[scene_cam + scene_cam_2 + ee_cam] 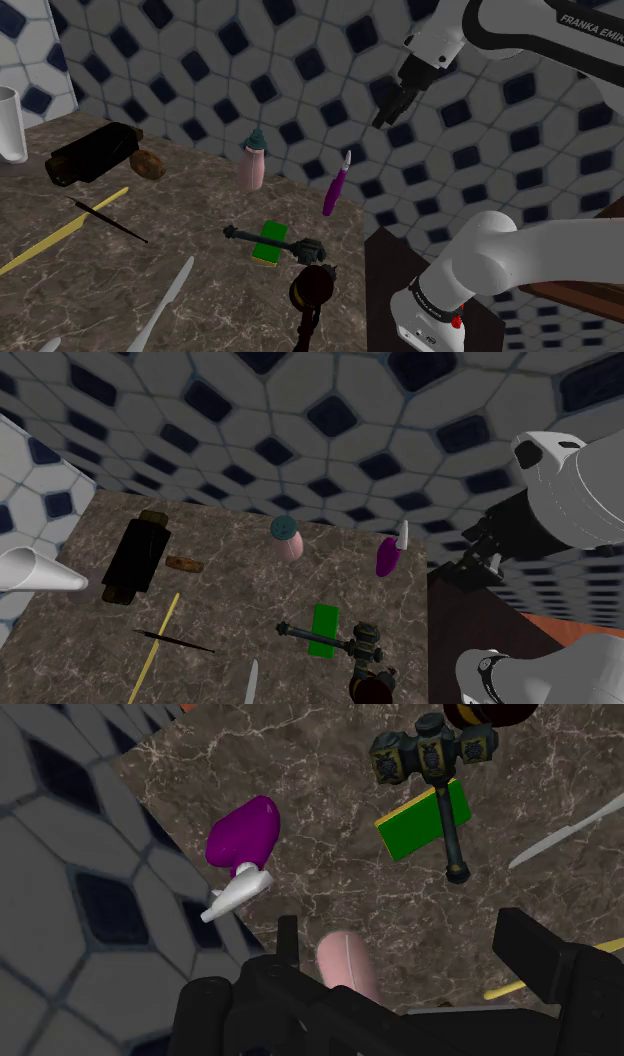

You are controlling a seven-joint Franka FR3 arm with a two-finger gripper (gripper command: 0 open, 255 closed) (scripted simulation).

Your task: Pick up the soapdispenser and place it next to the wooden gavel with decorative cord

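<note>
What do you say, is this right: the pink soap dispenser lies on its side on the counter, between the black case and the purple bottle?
Not quite. The shoulder view shows the pink soap dispenser standing upright on the counter, not on its side; it is between the black case and the purple bottle.

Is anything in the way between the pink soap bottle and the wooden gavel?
Yes. A green block with a dark hammer lying across it sits on the counter between the soap dispenser and the gavel.
</note>
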